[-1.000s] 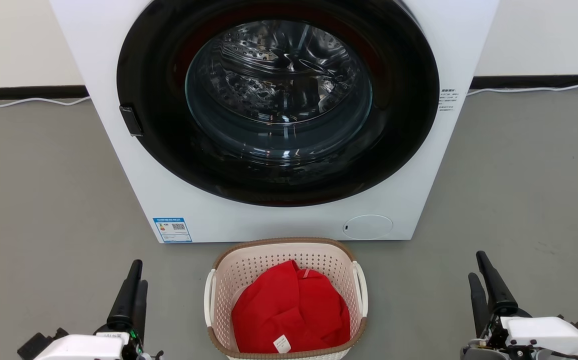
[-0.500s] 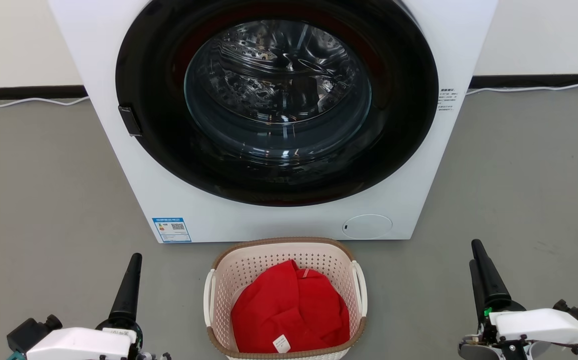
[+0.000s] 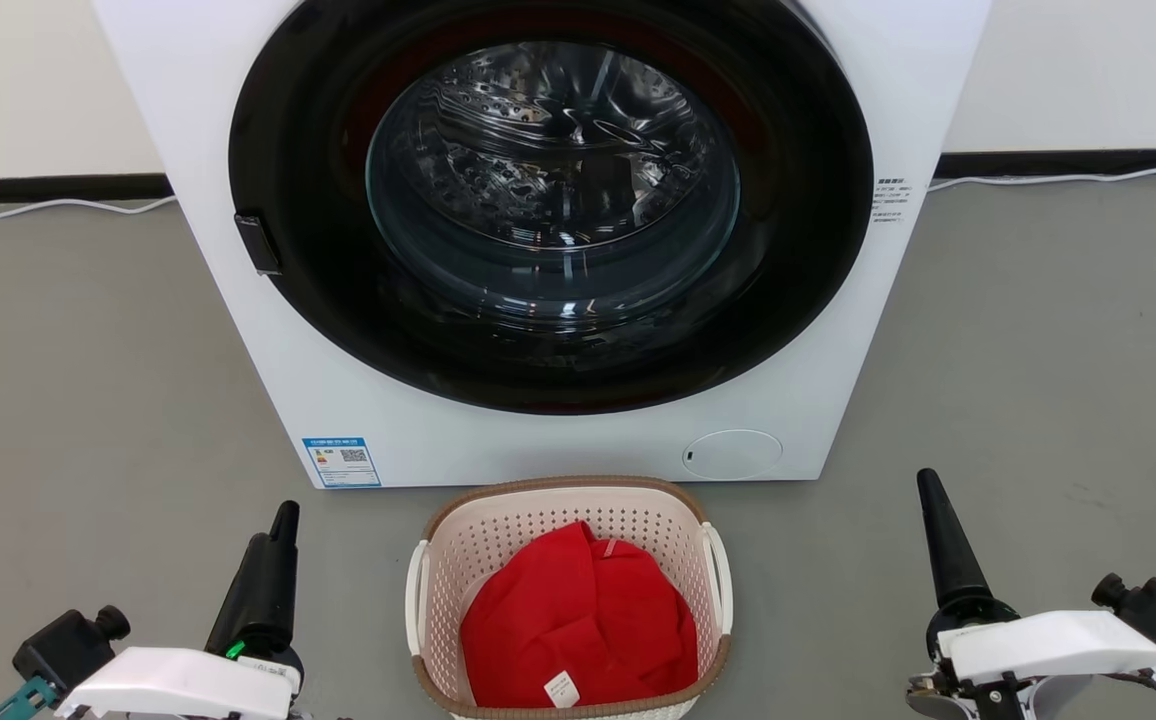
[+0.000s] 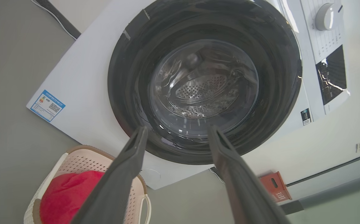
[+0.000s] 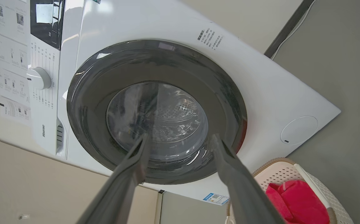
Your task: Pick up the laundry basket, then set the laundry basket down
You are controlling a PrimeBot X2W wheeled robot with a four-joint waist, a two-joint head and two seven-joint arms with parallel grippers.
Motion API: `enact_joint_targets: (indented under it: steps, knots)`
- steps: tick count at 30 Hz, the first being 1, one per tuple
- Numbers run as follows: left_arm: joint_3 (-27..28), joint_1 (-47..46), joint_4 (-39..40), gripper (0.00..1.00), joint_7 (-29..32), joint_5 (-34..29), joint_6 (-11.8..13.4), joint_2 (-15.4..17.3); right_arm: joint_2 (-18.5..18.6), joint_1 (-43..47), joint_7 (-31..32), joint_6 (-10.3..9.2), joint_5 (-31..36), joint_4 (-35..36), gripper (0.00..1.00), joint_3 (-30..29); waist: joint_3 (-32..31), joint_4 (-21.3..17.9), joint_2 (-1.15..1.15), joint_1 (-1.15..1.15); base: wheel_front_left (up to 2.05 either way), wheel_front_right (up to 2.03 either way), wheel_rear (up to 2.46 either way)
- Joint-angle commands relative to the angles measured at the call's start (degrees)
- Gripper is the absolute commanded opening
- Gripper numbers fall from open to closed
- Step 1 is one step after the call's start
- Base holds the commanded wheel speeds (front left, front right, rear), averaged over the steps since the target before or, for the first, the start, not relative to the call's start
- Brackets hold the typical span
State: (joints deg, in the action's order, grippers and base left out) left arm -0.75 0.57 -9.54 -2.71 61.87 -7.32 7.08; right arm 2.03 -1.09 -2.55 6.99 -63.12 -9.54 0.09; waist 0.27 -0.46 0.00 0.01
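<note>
**Both Wrists Rolling Into Line Beside the Basket**

The laundry basket (image 3: 558,486) is sitting on the grey floor (image 3: 88,400), just in front of the washer (image 3: 338,390) and between the two arms, with a red garment (image 3: 578,610) lying inside it. Nothing is touching it yet.

Over the last second both wrists have been turning. In the head view the left gripper (image 3: 276,528), on the left and apart from the basket, is now showing its fingers nearly edge-on, one stacked over the other. The right gripper (image 3: 933,495) is doing the same on the right, and its tip is reaching a little farther toward the washer than before. The basket itself is not moving.

The wrist views are showing both pairs of jaws spread wide and empty, pointing up at the washer door.

Judging from this, the robot is preparing its approach: the fingers are turning into a pose that could meet the white loop handles (image 3: 416,590) from either side. The lift is not begun. Both arms need to close in toward the basket first.
</note>
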Motion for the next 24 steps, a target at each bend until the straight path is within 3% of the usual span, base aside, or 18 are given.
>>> enact_joint_targets:
  steps: [1,24]
  knots:
    - [0.64,-1.43,2.01,1.0,-0.63,-1.51,-0.11,0.64,0.53,-1.43,-0.88,0.25,1.62,2.13,1.0,0.68,-0.02,-0.01,0.0,0.0,0.0,0.0,0.0]
    - [0.59,-1.11,3.12,1.0,-4.5,-15.91,-0.13,1.38,0.63,-1.12,-4.72,0.33,21.8,4.35,1.0,2.28,-0.11,-0.14,0.0,0.0,0.0,0.0,0.0]
